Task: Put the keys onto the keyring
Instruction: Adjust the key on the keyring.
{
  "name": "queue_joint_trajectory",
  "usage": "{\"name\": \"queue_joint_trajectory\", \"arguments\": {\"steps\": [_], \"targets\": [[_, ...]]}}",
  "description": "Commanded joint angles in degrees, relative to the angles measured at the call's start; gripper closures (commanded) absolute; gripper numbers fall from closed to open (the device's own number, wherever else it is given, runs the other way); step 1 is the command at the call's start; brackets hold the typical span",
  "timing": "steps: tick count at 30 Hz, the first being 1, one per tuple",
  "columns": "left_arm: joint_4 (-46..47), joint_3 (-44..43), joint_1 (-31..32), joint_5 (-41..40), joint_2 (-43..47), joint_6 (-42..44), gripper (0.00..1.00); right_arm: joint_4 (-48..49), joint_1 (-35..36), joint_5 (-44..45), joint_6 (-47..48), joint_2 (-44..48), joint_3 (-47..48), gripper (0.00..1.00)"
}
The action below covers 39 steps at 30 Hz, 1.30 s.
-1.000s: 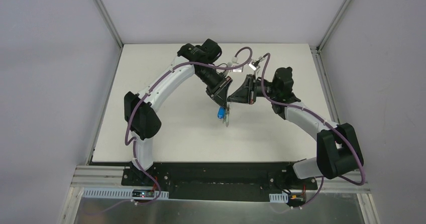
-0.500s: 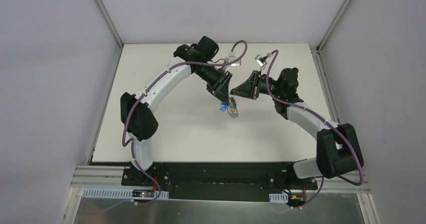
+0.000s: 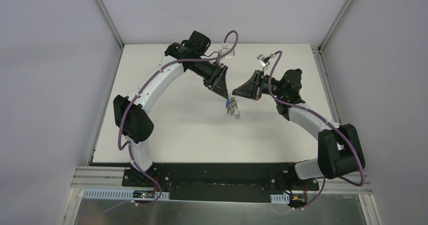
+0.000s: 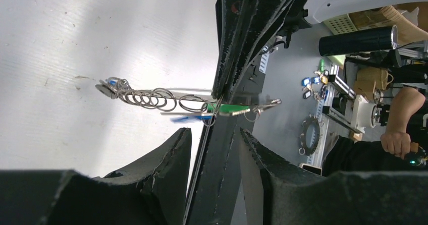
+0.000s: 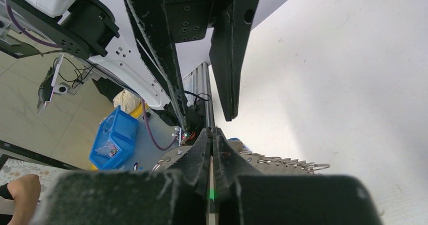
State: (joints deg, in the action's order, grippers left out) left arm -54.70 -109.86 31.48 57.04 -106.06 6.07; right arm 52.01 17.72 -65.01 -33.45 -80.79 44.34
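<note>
**Keys and keyring bunched in mid-air at the right gripper's tips**

The left gripper (image 5: 207,123) hangs over the middle of the tabletop (image 3: 166,129) with its jaws apart. The gap between them shows only background in the right wrist view, so it is released and grasping nothing.

Just off its tips hangs the bundle, clear of the tabletop. The keyring (image 4: 151,99) trails out as a row of small linked rings. The green key (image 4: 233,109) sits at the pinch point. The blue key (image 4: 189,118) is just beside it, blurred in the left wrist view.

The right gripper (image 5: 210,134) meets the bundle from the other side. It is clenched, and a sliver of green shows between its fingers, so it appears to be grasping the green key where that key meets the keyring.

My reading is that the threading step is at or near its end. Both keys sit against the ring, though the views do not show whether either key is actually on it.

The next move calls for a check that both keys hang from the ring. The left arm will also have to keep its fingers out of the dangling chain.

No container stands on the tabletop. A blue bin (image 5: 115,136) sits beyond the table's edge, and its contents are too small to make out.
</note>
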Motion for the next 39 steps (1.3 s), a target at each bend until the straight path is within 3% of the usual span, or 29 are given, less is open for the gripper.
{"name": "queue_joint_trajectory", "arguments": {"steps": [1,13,27,32,35,39], "targets": [[3.0,1.6,0.5,3.1,2.0,-1.8,0.60,5.1,-0.2,-1.5,-1.0,1.6,0.4,1.00],[5.3,0.9,2.3,3.3,0.1,-3.3,0.65,6.4,-0.1,-1.9,-2.2,0.8,0.1,1.00],[5.4,1.6,2.7,4.9,-0.7,-3.4,1.00,6.5,-0.2,-1.4,-2.0,0.1,0.1,1.00],[-1.3,-1.1,3.0,0.5,-1.5,-1.1,1.00,4.5,-0.3,-2.9,1.3,0.8,0.3,1.00],[-11.6,-6.8,4.1,-3.7,-3.7,4.5,1.00,-0.7,-0.3,-3.9,6.9,2.1,1.4,0.87],[-16.7,-8.5,5.8,-6.1,-5.0,7.0,1.00,-4.4,0.6,-5.1,10.1,2.6,2.2,0.76]]}}
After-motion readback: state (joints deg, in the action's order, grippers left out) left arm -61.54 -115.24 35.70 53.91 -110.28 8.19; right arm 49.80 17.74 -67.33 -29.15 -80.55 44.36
